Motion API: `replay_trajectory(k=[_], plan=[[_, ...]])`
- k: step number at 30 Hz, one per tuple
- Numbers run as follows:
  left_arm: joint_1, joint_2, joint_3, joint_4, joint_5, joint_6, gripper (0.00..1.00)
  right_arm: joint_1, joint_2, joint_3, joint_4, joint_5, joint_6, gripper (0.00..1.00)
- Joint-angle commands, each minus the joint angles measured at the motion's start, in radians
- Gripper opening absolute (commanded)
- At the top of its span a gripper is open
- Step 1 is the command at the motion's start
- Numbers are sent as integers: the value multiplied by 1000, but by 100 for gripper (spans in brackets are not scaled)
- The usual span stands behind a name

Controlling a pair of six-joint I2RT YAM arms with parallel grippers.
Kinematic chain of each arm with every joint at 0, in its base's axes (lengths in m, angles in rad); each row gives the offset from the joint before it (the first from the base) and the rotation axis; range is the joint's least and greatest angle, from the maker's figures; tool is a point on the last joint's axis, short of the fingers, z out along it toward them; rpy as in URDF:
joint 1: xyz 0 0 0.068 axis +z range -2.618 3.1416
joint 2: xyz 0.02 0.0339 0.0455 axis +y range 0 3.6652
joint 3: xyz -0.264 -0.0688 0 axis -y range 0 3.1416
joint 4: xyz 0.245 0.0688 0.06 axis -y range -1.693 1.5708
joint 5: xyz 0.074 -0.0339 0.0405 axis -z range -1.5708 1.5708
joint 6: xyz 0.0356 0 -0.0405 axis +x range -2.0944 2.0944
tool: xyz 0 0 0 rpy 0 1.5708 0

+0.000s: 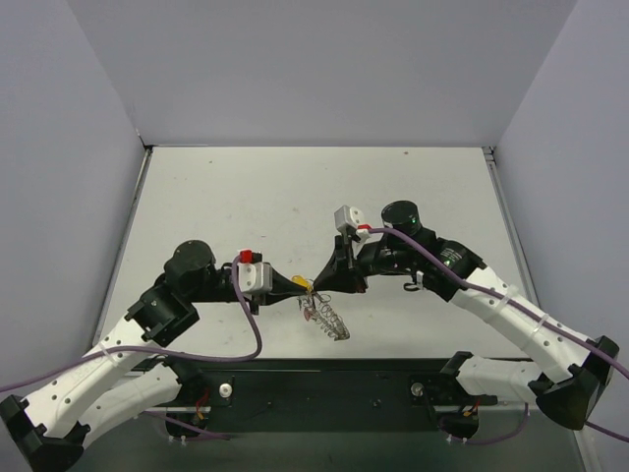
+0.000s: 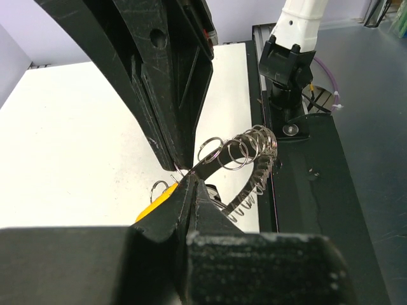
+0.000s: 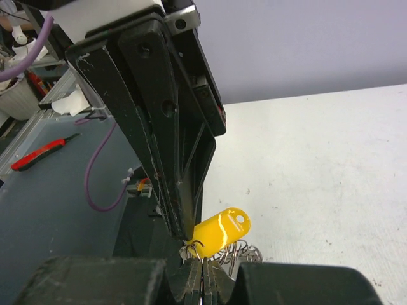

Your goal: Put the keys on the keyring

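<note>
Mid-table, left tool point(image 2: 191, 183), right tool point(image 3: 202, 272) pinched shut, contents unclear; yellow key point(image 3: 221, 232) blade hidden.

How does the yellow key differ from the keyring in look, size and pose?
The yellow key is solid, glossy plastic; the keyring is open silvery wire coils. The yellow key is compact; the keyring is far longer. The yellow key sits where the left gripper and right gripper meet; the keyring trails away from that spot. Both look shiny.

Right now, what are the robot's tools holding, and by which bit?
The left tool pinches the keyring by one end; the rest dangles. The right tool is shut beside the yellow key; whether it grips it cannot be told.
</note>
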Motion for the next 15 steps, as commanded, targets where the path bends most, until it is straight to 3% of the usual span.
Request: replay_trajectory(k=[1, 14, 15], plan=[[-11, -29, -8, 33, 23, -25, 0, -11, -43, -14, 136, 19, 28, 0], [-30, -3, -8, 62, 17, -51, 0, -11, -62, -37, 213, 3, 71, 0], [-30, -2, -7, 57, 14, -49, 4, -11, -62, -37, 214, 3, 71, 0]])
